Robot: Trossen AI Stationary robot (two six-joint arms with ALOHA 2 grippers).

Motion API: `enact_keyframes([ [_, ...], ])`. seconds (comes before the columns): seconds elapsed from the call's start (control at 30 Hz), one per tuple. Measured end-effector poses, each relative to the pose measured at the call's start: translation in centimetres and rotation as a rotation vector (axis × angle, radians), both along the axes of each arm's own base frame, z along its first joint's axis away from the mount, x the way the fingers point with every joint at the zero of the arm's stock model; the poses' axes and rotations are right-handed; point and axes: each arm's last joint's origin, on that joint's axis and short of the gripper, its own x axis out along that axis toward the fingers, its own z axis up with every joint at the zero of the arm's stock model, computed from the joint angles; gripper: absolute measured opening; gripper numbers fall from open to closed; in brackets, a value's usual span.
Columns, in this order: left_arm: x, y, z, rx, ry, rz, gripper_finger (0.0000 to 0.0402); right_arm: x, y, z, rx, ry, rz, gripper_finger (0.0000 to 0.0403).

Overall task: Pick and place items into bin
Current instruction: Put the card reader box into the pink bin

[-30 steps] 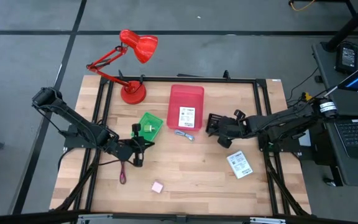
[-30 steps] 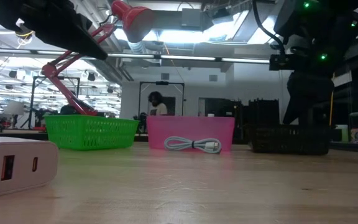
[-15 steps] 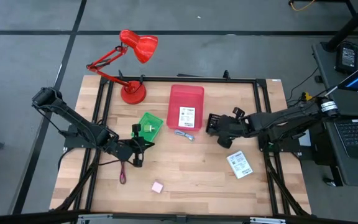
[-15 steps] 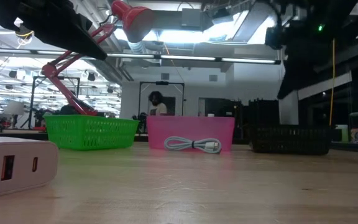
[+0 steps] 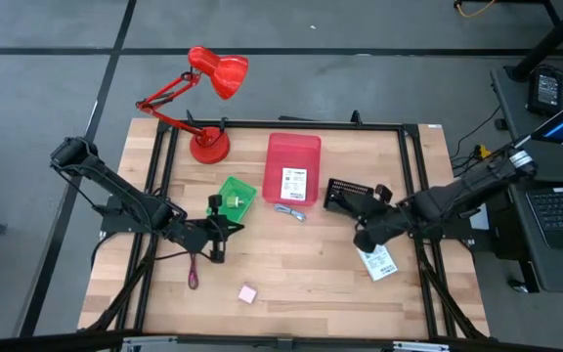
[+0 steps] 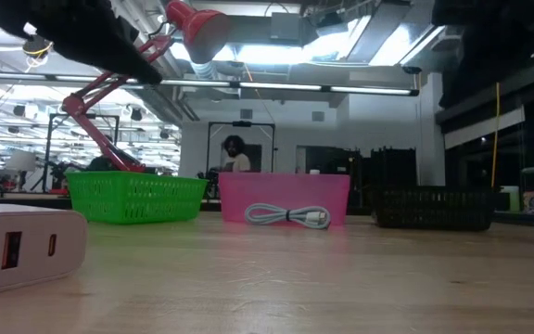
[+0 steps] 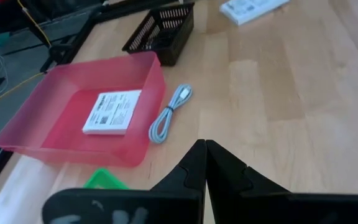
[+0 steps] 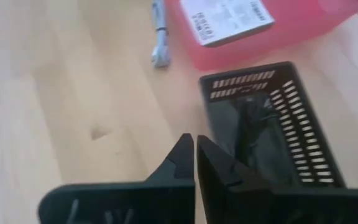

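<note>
High view: pink bin (image 5: 292,171) sits mid-tabletop (image 5: 301,264), taken as landmark. One white packet (image 5: 294,184) lies inside it; second white packet (image 5: 378,260) lies on the tabletop well to the right and toward the near edge, partly under the right gripper (image 5: 364,241). Right jaws are closed with nothing between them, as the right wrist view shows, hovering over bare wood beside the black basket (image 8: 272,134), which stands just right of the bin and has a black cord (image 8: 252,134) inside. Bluish strip (image 5: 290,211) lies on the wood just in front of the bin. Green basket (image 5: 236,198) is just left of the bin, a green-white piece (image 5: 228,202) in it. Left gripper (image 5: 225,227) is near the green basket's front side, jaws closed and empty. Purple cord (image 5: 194,273) lies left-front of the bin; pink cube (image 5: 248,292) near the front edge. Red lamp (image 5: 206,98) stands at the back left.
</note>
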Motion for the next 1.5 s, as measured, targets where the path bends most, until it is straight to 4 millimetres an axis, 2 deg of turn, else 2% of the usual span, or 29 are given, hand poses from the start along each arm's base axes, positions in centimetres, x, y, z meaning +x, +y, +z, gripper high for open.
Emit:
enact_keyframes([
  [0.23,0.3,-0.3,0.4,-0.053,-0.043,-0.033,0.0004,-1.2,1.8,-0.2,0.047,0.008,0.015,0.0001],
  [0.43,0.3,-0.4,0.4,-0.073,-0.040,-0.059,0.0003,-2.1,3.8,-1.2,0.099,0.057,-0.008,0.0000],
  [0.77,0.6,-0.5,0.9,-0.100,-0.090,-0.061,0.0002,-3.4,5.6,-3.7,0.245,0.352,-0.162,0.0000],
  [1.07,0.7,-0.6,1.2,-0.047,-0.109,-0.098,0.0005,-3.6,7.0,-4.8,0.363,0.486,-0.228,0.0000],
  [1.5,0.9,-0.9,1.6,-0.055,-0.133,-0.171,0.0006,-1.9,9.2,-8.2,0.331,0.520,-0.178,0.0000],
])
